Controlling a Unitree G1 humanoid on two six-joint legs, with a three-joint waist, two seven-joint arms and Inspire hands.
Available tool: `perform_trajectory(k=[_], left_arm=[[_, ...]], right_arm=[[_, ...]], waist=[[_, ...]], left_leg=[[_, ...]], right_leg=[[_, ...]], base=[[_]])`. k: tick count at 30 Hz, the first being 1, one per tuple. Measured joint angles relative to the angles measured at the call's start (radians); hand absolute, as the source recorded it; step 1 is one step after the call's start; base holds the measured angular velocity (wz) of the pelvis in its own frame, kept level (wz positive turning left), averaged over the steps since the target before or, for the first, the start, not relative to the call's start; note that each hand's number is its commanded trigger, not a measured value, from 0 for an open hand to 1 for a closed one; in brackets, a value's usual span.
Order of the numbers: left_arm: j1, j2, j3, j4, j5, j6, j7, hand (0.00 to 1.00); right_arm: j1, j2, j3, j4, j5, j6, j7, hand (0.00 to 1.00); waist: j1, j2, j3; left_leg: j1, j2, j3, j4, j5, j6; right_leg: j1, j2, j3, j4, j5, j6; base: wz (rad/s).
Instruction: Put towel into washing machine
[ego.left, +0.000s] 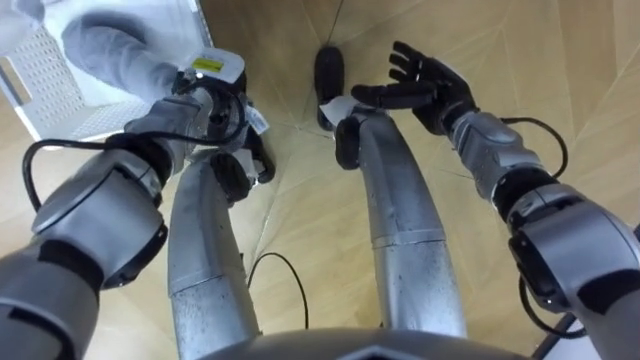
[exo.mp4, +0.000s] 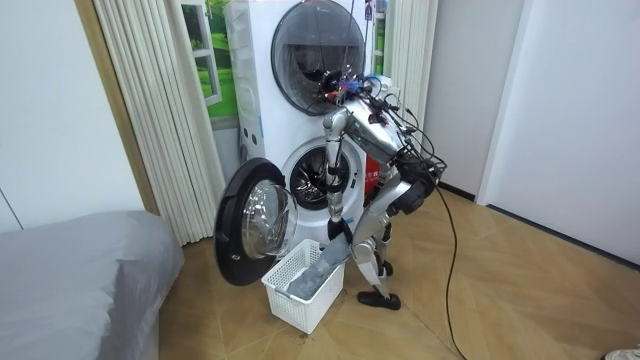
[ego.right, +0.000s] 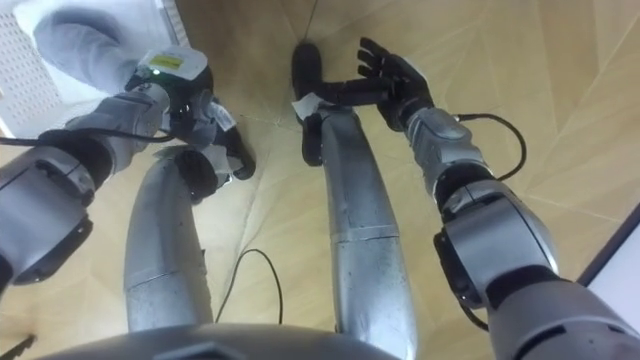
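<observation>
One grey towel (ego.left: 105, 50) is lying partly in the white basket (ego.left: 40, 85) on the wooden floor (ego.left: 310, 200), one end running toward the left hand (ego.left: 205, 100), which is reaching down to it; whether that hand is clamped on the cloth I cannot tell. The right hand (ego.left: 435, 90) is hovering over the floor, fingers spread apart. The robot is bending beside the washing machine (exo.mp4: 280, 140), whose lower door (exo.mp4: 250, 235) is standing open.

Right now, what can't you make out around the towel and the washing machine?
1. Whether the left hand touches the towel: eye views, the hand's back covers it.
2. Basket: eye views, cut off at the top left edge.
3. Drum inside: room view, dark, partly behind the robot's arm.
</observation>
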Motion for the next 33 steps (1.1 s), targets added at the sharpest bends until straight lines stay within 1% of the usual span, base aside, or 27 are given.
perform_trajectory(k=[2, 3, 4, 6, 9, 11, 13, 15, 17, 18, 20, 21, 22, 23, 24, 26, 28, 29, 30, 31, 32, 33], left_arm=[[0.000, -0.001, -0.010, -0.003, -0.019, 0.007, -0.014, 1.00], [0.001, -0.003, -0.012, -0.003, -0.020, 0.009, -0.028, 1.00], [0.008, -0.001, -0.019, -0.003, -0.020, 0.010, -0.037, 1.00], [0.024, -0.003, -0.021, -0.003, -0.020, 0.011, -0.047, 1.00], [0.043, -0.019, -0.006, -0.001, -0.019, 0.014, -0.059, 1.00], [0.062, -0.025, 0.005, -0.003, -0.020, 0.012, -0.059, 1.00], [0.085, -0.034, 0.034, -0.010, -0.020, 0.008, -0.054, 1.00], [0.102, -0.038, 0.041, -0.009, -0.020, 0.004, -0.044, 1.00], [0.129, -0.044, 0.072, -0.009, -0.019, -0.011, -0.021, 1.00], [0.146, -0.051, 0.084, -0.010, -0.019, -0.019, -0.003, 1.00], [0.165, -0.056, 0.119, -0.017, -0.020, -0.040, 0.026, 1.00], [0.176, -0.061, 0.136, -0.016, -0.023, -0.058, 0.045, 1.00], [0.187, -0.065, 0.155, -0.017, -0.044, -0.076, 0.075, 1.00], [0.192, -0.066, 0.166, -0.018, -0.055, -0.084, 0.090, 1.00], [0.204, -0.067, 0.193, -0.026, -0.075, -0.097, 0.115, 1.00], [0.211, -0.067, 0.219, -0.037, -0.102, -0.109, 0.155, 1.00], [0.220, -0.068, 0.254, -0.045, -0.151, -0.131, 0.203, 1.00], [0.223, -0.068, 0.262, -0.047, -0.168, -0.137, 0.211, 1.00], [0.235, -0.068, 0.278, -0.066, -0.214, -0.141, 0.224, 1.00], [0.243, -0.069, 0.291, -0.080, -0.264, -0.148, 0.234, 1.00], [0.245, -0.071, 0.303, -0.089, -0.289, -0.151, 0.234, 1.00], [0.251, -0.078, 0.335, -0.112, -0.342, -0.154, 0.234, 1.00]], right_arm=[[0.000, -0.005, 0.000, 0.000, -0.001, 0.000, -0.001, 0.00], [0.000, -0.006, 0.000, -0.001, -0.008, 0.000, -0.001, 0.00], [0.002, -0.003, 0.001, -0.001, -0.020, 0.000, -0.001, 0.00], [0.006, 0.003, 0.001, 0.001, -0.046, 0.001, -0.002, 0.00], [0.029, 0.008, 0.002, 0.001, -0.088, 0.001, -0.003, 0.00], [0.052, 0.008, 0.002, -0.002, -0.089, 0.000, -0.021, 0.00], [0.081, 0.009, 0.002, -0.002, -0.088, 0.000, -0.041, 0.00], [0.114, 0.010, 0.002, -0.002, -0.078, 0.000, -0.044, 0.00], [0.148, 0.010, 0.002, -0.002, -0.076, 0.000, -0.043, 0.00], [0.170, 0.010, 0.002, 0.003, -0.077, 0.000, -0.043, 0.00], [0.191, 0.011, 0.008, 0.009, -0.075, 0.000, -0.047, 0.00], [0.205, 0.011, 0.020, 0.008, -0.082, 0.000, -0.055, 0.00], [0.217, 0.011, 0.022, 0.004, -0.093, -0.001, -0.061, 0.00], [0.224, 0.011, 0.022, 0.004, -0.095, -0.001, -0.064, 0.00], [0.226, 0.011, 0.022, 0.004, -0.106, -0.002, -0.066, 0.00], [0.225, 0.011, 0.022, 0.005, -0.127, -0.003, -0.068, 0.00], [0.226, 0.011, 0.023, 0.020, -0.129, -0.008, -0.066, 0.00], [0.228, 0.011, 0.023, 0.022, -0.130, -0.011, -0.067, 0.00], [0.237, 0.008, 0.024, 0.022, -0.129, -0.016, -0.067, 0.00], [0.244, 0.007, 0.025, 0.022, -0.129, -0.022, -0.066, 0.00], [0.253, 0.006, 0.023, 0.022, -0.132, -0.024, -0.065, 0.00], [0.267, 0.005, 0.020, 0.022, -0.147, -0.025, -0.063, 0.00]], waist=[[0.000, -0.001, 0.0008], [0.000, -0.005, 0.0030], [0.001, -0.009, 0.0053], [0.001, -0.011, 0.0068], [0.006, -0.012, 0.0072], [0.009, -0.013, 0.0070], [0.011, -0.014, 0.0066], [0.011, -0.016, 0.0057], [0.015, -0.016, 0.0053], [0.022, -0.016, 0.0052], [0.032, -0.016, 0.0049], [0.038, -0.016, 0.0049], [0.045, -0.016, 0.0043], [0.050, -0.016, 0.0043], [0.054, -0.014, 0.0033], [0.057, -0.011, 0.0018], [0.059, -0.011, 0.0013], [0.060, -0.010, 0.0005], [0.062, -0.003, -0.0035], [0.071, -0.001, -0.0048], [0.075, 0.000, -0.0051], [0.085, 0.001, -0.0067]], left_leg=[[0.007, -0.002, 0.000, -0.003, 0.000, 0.001], [0.014, -0.004, 0.001, -0.005, 0.000, 0.002], [0.024, -0.004, 0.003, -0.007, 0.000, 0.002], [0.044, -0.005, 0.007, -0.013, 0.000, 0.002], [0.093, -0.009, 0.010, -0.023, 0.000, 0.002], [0.133, -0.014, 0.016, -0.035, 0.000, 0.002], [0.184, -0.016, 0.021, -0.053, 0.000, 0.002], [0.228, -0.018, 0.023, -0.065, 0.000, 0.002], [0.281, -0.017, 0.029, -0.088, 0.000, 0.001], [0.319, -0.017, 0.034, -0.102, 0.000, 0.001], [0.370, -0.019, 0.038, -0.121, 0.001, -0.002], [0.401, -0.021, 0.040, -0.132, 0.001, -0.003], [0.429, -0.019, 0.045, -0.139, 0.001, -0.004], [0.443, -0.017, 0.047, -0.142, 0.001, -0.004], [0.465, -0.017, 0.047, -0.144, 0.001, -0.005], [0.497, -0.016, 0.046, -0.154, 0.001, -0.005], [0.542, -0.017, 0.044, -0.161, 0.001, -0.005], [0.554, -0.017, 0.044, -0.165, 0.001, -0.005], [0.572, -0.016, 0.039, -0.171, 0.001, -0.006], [0.591, -0.016, 0.034, -0.173, 0.001, -0.006], [0.603, -0.016, 0.034, -0.175, 0.001, -0.006], [0.619, -0.018, 0.034, -0.181, 0.001, -0.007]], right_leg=[[0.007, -0.001, 0.000, 0.000, -0.001, 0.002], [0.013, -0.002, 0.001, 0.000, -0.001, 0.003], [0.021, -0.002, 0.003, 0.000, -0.002, 0.003], [0.037, -0.002, 0.005, -0.002, -0.003, 0.006], [0.081, -0.002, 0.009, -0.005, -0.008, 0.011], [0.115, -0.004, 0.016, -0.009, -0.013, 0.014], [0.164, -0.003, 0.018, -0.024, -0.014, 0.016], [0.205, -0.003, 0.019, -0.030, -0.014, 0.017], [0.255, -0.001, 0.019, -0.052, -0.013, 0.019], [0.289, 0.001, 0.021, -0.061, -0.013, 0.020], [0.336, 0.000, 0.015, -0.075, -0.013, 0.020], [0.364, -0.001, 0.015, -0.079, -0.013, 0.019], [0.390, 0.000, 0.012, -0.088, -0.013, 0.019], [0.404, -0.001, 0.005, -0.092, -0.013, 0.019], [0.427, -0.002, -0.009, -0.094, -0.013, 0.017], [0.463, -0.002, -0.014, -0.107, -0.013, 0.017], [0.511, -0.003, -0.021, -0.112, -0.014, 0.017], [0.523, -0.003, -0.026, -0.115, -0.014, 0.017], [0.549, -0.004, -0.037, -0.128, -0.014, 0.018], [0.570, -0.004, -0.038, -0.130, -0.014, 0.018], [0.581, -0.004, -0.039, -0.131, -0.015, 0.018], [0.597, -0.006, -0.040, -0.136, -0.015, 0.018]], base=[[0.00], [0.00], [0.00], [0.00], [0.00], [0.00], [0.00], [0.00], [-0.07], [-0.09], [-0.07], [-0.06], [-0.08], [-0.11], [-0.04], [0.03], [0.04], [0.03], [0.05], [0.05], [0.05], [0.00]])
